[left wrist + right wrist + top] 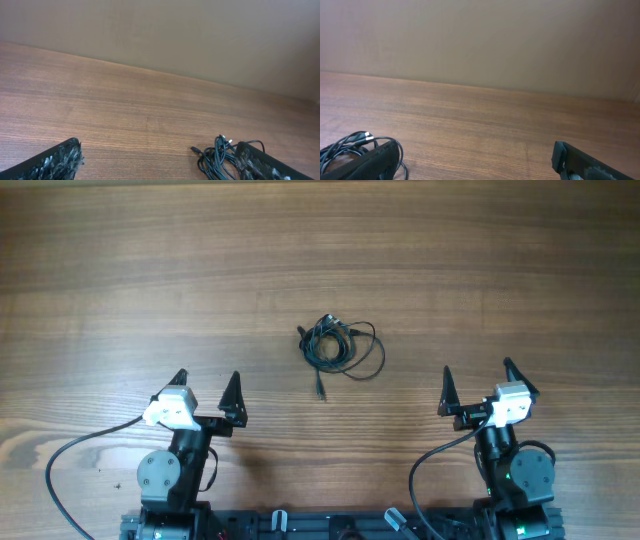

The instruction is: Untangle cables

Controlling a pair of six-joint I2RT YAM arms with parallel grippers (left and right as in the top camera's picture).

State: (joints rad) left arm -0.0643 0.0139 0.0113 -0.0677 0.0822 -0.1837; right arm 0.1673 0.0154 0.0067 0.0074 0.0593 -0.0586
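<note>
Both forward-facing, agape: left claw, right claw; cables seemingly knotted.

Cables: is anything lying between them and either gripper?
Nothing visible. Only bare table lies between the cables and the left gripper, and between them and the right gripper. Both grippers are open.

I stood at what looked like a robotics lab bench: a wood-grain table, a plain beige wall at its far side.
</note>
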